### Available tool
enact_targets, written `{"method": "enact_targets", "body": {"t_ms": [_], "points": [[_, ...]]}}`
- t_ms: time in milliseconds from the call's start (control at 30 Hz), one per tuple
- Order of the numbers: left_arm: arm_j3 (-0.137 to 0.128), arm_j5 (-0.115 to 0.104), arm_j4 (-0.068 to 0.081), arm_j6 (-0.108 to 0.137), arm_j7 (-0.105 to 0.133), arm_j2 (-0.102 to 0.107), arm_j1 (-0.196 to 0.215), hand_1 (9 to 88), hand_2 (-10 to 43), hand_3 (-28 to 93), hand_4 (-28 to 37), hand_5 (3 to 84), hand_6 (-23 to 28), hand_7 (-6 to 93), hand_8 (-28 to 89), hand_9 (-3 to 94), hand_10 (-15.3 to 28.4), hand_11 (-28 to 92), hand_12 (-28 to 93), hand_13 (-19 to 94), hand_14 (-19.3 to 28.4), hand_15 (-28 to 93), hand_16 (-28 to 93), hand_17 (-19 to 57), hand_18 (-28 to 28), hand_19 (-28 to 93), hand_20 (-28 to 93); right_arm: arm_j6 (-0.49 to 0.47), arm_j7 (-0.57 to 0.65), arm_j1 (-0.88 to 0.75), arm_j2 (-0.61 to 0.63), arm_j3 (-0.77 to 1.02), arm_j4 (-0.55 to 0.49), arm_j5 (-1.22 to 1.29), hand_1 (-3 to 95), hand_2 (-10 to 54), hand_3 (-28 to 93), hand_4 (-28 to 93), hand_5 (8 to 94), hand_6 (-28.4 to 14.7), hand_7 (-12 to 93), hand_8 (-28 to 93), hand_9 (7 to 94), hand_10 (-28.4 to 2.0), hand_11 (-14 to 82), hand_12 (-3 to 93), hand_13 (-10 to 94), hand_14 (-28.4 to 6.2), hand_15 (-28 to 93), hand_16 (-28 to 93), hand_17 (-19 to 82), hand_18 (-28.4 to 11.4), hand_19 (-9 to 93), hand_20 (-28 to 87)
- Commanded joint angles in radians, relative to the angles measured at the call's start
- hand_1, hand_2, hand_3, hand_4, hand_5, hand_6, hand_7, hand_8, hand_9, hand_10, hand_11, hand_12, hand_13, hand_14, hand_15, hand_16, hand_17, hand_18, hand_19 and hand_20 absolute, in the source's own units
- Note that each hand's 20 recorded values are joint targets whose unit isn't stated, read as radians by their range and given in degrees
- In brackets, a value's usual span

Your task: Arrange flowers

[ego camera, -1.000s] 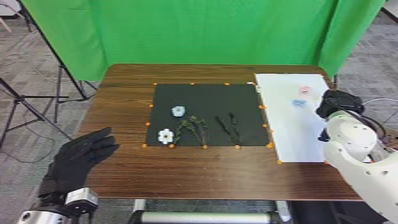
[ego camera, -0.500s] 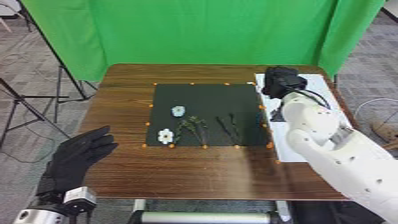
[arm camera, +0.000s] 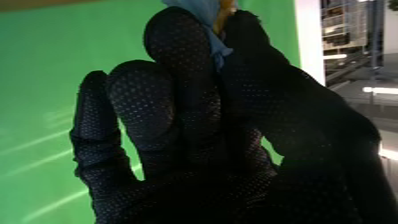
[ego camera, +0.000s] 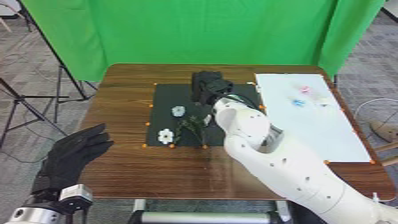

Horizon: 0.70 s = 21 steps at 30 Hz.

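The left hand (ego camera: 73, 154) stays over the table's left front edge, its fingers relaxed. Over the upper right part of the black mat (ego camera: 178, 90) is the right hand (ego camera: 210, 86). In the right wrist view the right hand (arm camera: 182, 115) pinches a blue flower (arm camera: 206, 12) between thumb and fingers. A pale blue flower (ego camera: 179, 111) and a white flower (ego camera: 166, 136) lie on the mat's left part, beside green stems (ego camera: 192, 126). The right arm hides the mat's right part. On the white sheet (ego camera: 306, 135) are a pink flower (ego camera: 306, 90) and a blue one (ego camera: 298, 103).
Small orange markers line the mat and the sheet on the brown table (ego camera: 124, 172). A green curtain (ego camera: 213, 35) hangs behind the table. Black tripod stands (ego camera: 58, 97) are on the floor at the left.
The right hand has moved left from the white sheet to over the black mat, uncovering the sheet. The left hand has barely moved.
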Motion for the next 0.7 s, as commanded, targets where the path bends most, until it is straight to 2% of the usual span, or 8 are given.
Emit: {"method": "enact_targets", "body": {"t_ms": [33, 200, 233, 300, 367, 467, 500, 700], "points": [[0.001, 0.015, 0.004, -0.028, -0.033, -0.019, -0.019, 26.0, 6.4, 83, -14.9, 44.2, 13.4, 14.0, -9, 37.3, 21.4, 36, 9, 28, 27.9, 57, -12, -9.2, 21.5, 58, 15, -0.034, 0.012, -0.036, -0.075, -0.017, 0.049, -0.035, 51.6, -6.2, 76, -28, 80.1, -0.3, 25, 4, 84.1, -8.9, 33.7, 33.0, 67, -9.7, 72, 29, 20, -24.8, 79, 33], [0.002, 0.024, 0.01, -0.044, -0.049, -0.03, -0.039, 25.9, 6.3, 83, -15.0, 44.2, 13.4, 14.0, -9, 37.2, 21.3, 36, 9, 27, 27.9, 57, -12, -9.3, 21.5, 58, 15, -0.045, -0.003, -0.059, -0.109, -0.01, 0.082, -0.081, 51.5, -6.2, 76, -28, 80.1, -0.2, 25, 3, 84.0, -8.9, 33.6, 33.1, 66, -9.7, 72, 29, 19, -24.8, 78, 33], [0.002, 0.03, 0.011, -0.05, -0.061, -0.037, -0.046, 26.0, 6.3, 83, -15.1, 44.2, 13.4, 14.0, -9, 37.2, 21.3, 36, 9, 27, 27.9, 57, -12, -9.2, 21.5, 58, 15, -0.048, -0.004, -0.065, -0.116, -0.005, 0.093, -0.095, 51.5, -6.1, 76, -28, 80.1, -0.2, 25, 3, 84.0, -8.9, 33.6, 33.1, 66, -9.7, 72, 29, 19, -24.7, 78, 33], [0.009, 0.028, 0.016, -0.054, -0.059, -0.032, -0.058, 26.0, 6.2, 83, -15.1, 44.2, 13.4, 14.1, -9, 37.2, 21.3, 36, 8, 27, 27.8, 57, -12, -9.2, 21.4, 58, 15, -0.045, 0.004, -0.06, -0.119, -0.013, 0.112, -0.096, 51.5, -6.1, 76, -28, 80.0, -0.1, 25, 3, 83.9, -8.8, 33.6, 33.1, 66, -9.7, 72, 29, 19, -24.7, 78, 33], [0.012, 0.034, 0.018, -0.061, -0.067, -0.039, -0.07, 26.0, 6.2, 83, -15.1, 44.3, 13.3, 14.1, -9, 37.3, 21.3, 36, 8, 27, 27.8, 57, -12, -9.2, 21.4, 58, 15, -0.05, -0.001, -0.056, -0.121, -0.014, 0.131, -0.12, 51.5, -6.2, 76, -28, 80.0, 0.0, 25, 3, 83.9, -8.8, 33.5, 33.0, 66, -9.7, 71, 29, 19, -24.7, 78, 33], [0.014, 0.03, 0.02, -0.057, -0.06, -0.035, -0.066, 26.0, 6.3, 83, -15.2, 44.3, 13.4, 14.2, -9, 37.5, 21.4, 36, 8, 28, 28.0, 58, -12, -9.2, 21.5, 58, 15, -0.049, 0.013, -0.061, -0.132, -0.005, 0.145, -0.13, 51.5, -6.2, 76, -28, 79.8, 0.0, 25, 3, 83.8, -8.7, 33.4, 33.2, 66, -9.7, 71, 30, 19, -24.6, 78, 33], [0.011, 0.034, 0.019, -0.062, -0.067, -0.043, -0.066, 26.0, 6.3, 83, -15.2, 44.3, 13.4, 14.1, -9, 37.5, 21.4, 36, 8, 28, 28.1, 58, -12, -9.2, 21.5, 58, 15, -0.055, 0.012, -0.064, -0.137, 0.0, 0.148, -0.134, 51.5, -6.2, 76, -28, 79.8, 0.0, 25, 3, 83.8, -8.6, 33.3, 33.2, 66, -9.7, 71, 30, 19, -24.6, 78, 33], [0.016, 0.033, 0.024, -0.065, -0.072, -0.04, -0.077, 25.9, 6.4, 83, -15.2, 44.6, 13.4, 14.1, -9, 37.8, 21.5, 36, 8, 28, 28.1, 58, -12, -9.2, 21.5, 58, 15, -0.066, 0.018, -0.071, -0.147, 0.003, 0.161, -0.154, 51.2, -6.3, 76, -28, 79.5, 0.0, 25, 2, 83.5, -8.5, 32.9, 33.6, 65, -9.7, 71, 31, 18, -24.6, 77, 34]]}}
